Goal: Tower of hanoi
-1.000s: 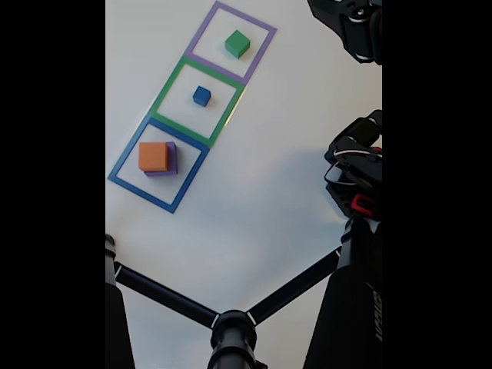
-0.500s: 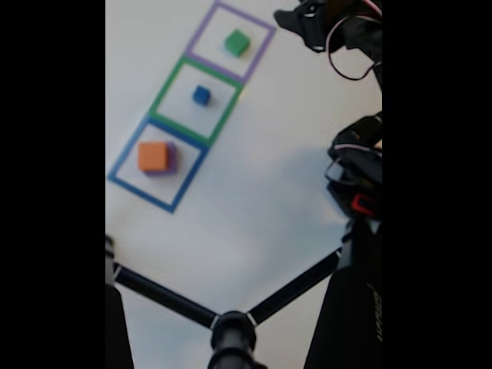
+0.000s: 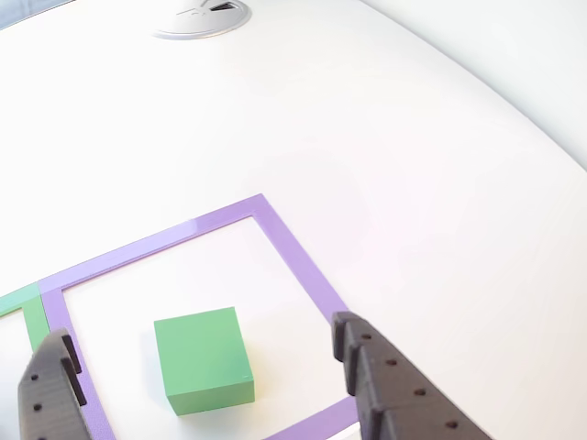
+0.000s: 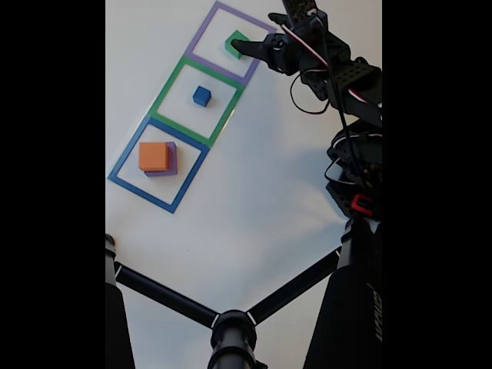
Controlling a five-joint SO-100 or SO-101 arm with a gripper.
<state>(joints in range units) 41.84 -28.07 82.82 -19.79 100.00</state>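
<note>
One green block (image 3: 204, 359) between spread hand (image 3: 211, 385) fingers (lettering unreadable).

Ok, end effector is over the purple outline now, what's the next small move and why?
Probably lower straight down around the green block and then close. In the other view the end effector is open, with one finger on each side of the block and nothing held. In the fixed view it hovers at the block inside the purple outline, apparently not yet touching it.
</note>
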